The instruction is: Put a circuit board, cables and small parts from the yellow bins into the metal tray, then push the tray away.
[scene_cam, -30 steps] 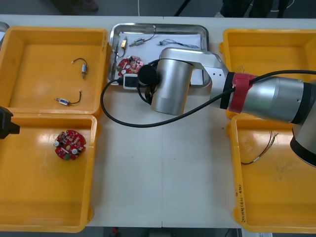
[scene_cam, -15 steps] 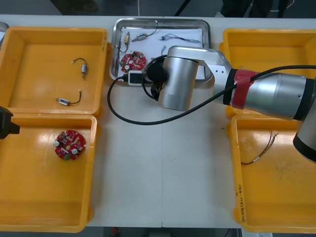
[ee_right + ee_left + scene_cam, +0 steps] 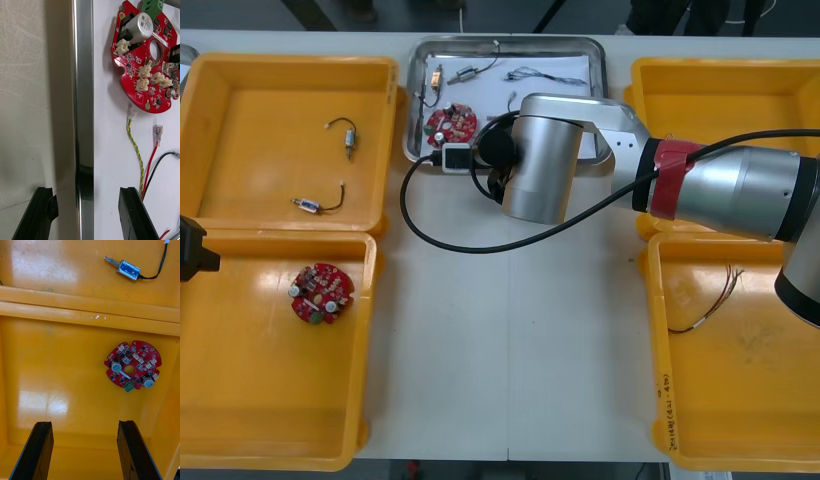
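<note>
Fingers of our right pincer (image 3: 85, 193) stand spread and grip nothing. 1 hangs over the bare tabletop (image 3: 33, 93) and the other over the white floor of the metal tray (image 3: 84, 75), with the tray's near rim running between them. Just beyond the inner finger lie a green and yellow cable (image 3: 135, 148), a red cable and a black cable (image 3: 159, 165). Past those a round red circuit board (image 3: 144, 63) rests flat inside the tray. From above we see small metal parts (image 3: 465, 72) lying near the tray's far rim.

Our left pincer (image 3: 85, 427) is parked with its 2 fingers apart, holding nothing, above the near left yellow bin (image 3: 56, 371), where a second circuit board (image 3: 133, 365) lies. Over the wall, in the far left yellow bin (image 3: 75, 262), sits a wired metal part (image 3: 127, 269).
</note>
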